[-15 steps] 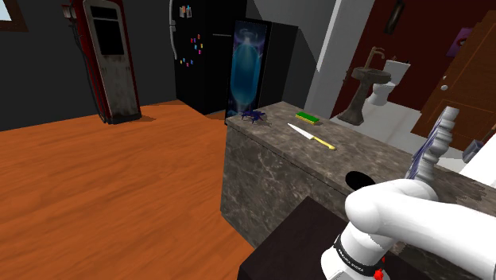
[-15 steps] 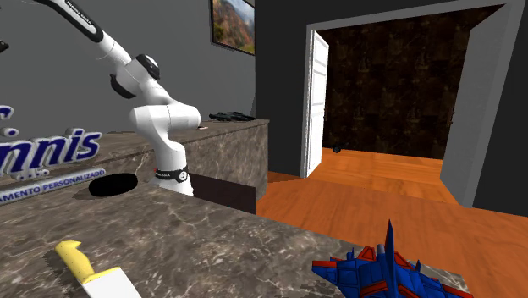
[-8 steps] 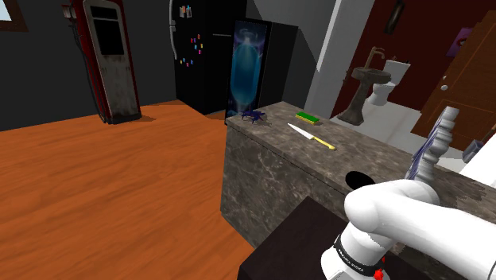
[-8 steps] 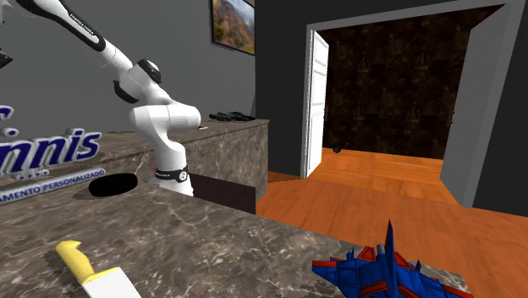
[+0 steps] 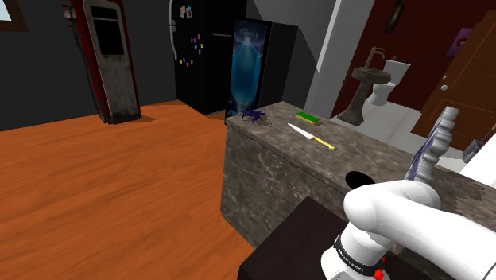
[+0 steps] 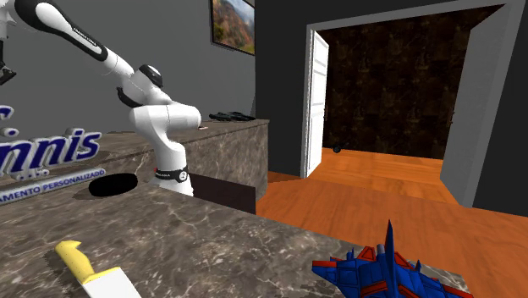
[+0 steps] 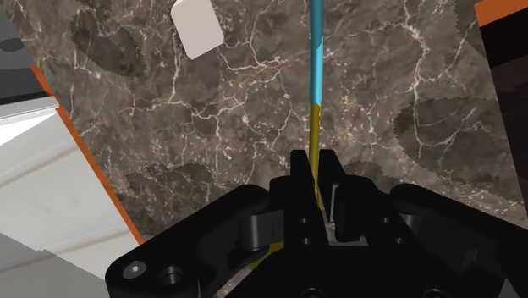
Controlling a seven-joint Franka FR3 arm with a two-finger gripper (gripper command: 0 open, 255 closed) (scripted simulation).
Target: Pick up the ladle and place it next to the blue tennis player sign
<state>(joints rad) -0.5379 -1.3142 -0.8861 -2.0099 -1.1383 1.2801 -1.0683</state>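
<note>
In the wrist view my gripper (image 7: 317, 173) is shut on the ladle's thin handle (image 7: 315, 76). The handle is dull yellow at the fingers and turquoise further out, and its bowl is hidden. It hangs above the dark veined marble counter (image 7: 211, 127). The white tennis sign (image 6: 42, 157), with blue lettering, stands on the counter at the second exterior view's left. The white arm (image 6: 161, 127) rises from its stand and reaches up toward that view's upper left corner. In the shoulder view, the arm's base (image 5: 381, 215) sits at the lower right.
On the counter lie a yellow-handled knife (image 5: 311, 137), a green sponge (image 5: 307, 118), a blue and red toy (image 6: 381, 271) and a flat black round thing (image 6: 112, 184). A pale flat object (image 7: 196, 27) lies beyond the ladle. Orange wooden floor borders the counter.
In the second exterior view the arm's upper link has swung lower and further toward the left edge. The grip on the handle has not changed.
</note>
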